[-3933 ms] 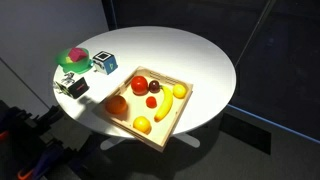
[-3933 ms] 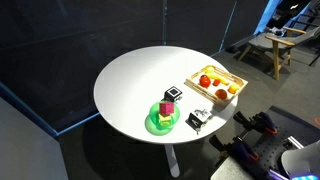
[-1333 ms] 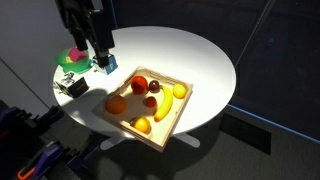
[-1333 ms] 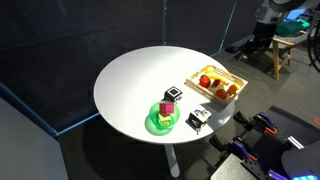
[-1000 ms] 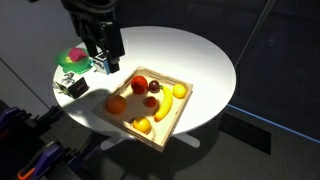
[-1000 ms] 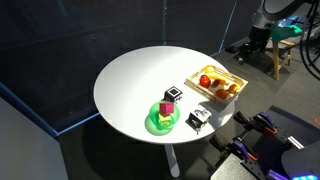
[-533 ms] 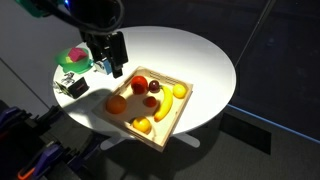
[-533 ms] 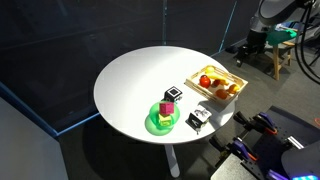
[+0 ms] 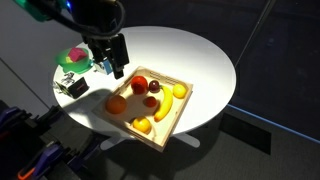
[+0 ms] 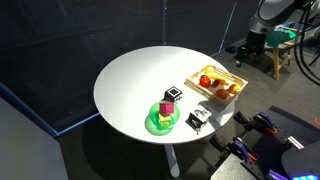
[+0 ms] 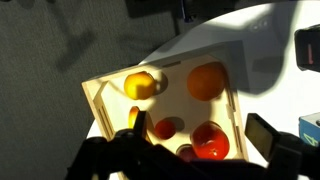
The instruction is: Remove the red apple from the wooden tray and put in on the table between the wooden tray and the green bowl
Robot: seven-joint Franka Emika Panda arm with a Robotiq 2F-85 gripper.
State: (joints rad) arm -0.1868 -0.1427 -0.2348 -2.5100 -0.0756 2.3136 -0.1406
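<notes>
The red apple (image 9: pixel 139 85) lies in the wooden tray (image 9: pixel 181 117) at the corner nearest the green bowl (image 9: pixel 73 58). My gripper (image 9: pixel 117 67) hangs open above the white table (image 9: pixel 190 50), over the tray. In the wrist view the apple (image 11: pixel 210 142) shows between the two spread fingers of the gripper (image 11: pixel 200 127), on the tray floor (image 11: pixel 180 102). In an exterior view the tray (image 10: pixel 213 98), the bowl (image 10: pixel 163 121) and the table (image 10: pixel 140 80) show; the arm is at the top right.
The tray also holds a large orange (image 9: pixel 117 104), a small red fruit (image 9: pixel 154 86), a maroon fruit (image 9: pixel 151 101), a banana and a yellow fruit (image 9: pixel 142 125). A blue-and-white cube (image 9: pixel 103 63) and a black object (image 9: pixel 73 86) stand near the bowl.
The arm has come in from the upper left and moved right and down, to above the tray. The fruits have not moved.
</notes>
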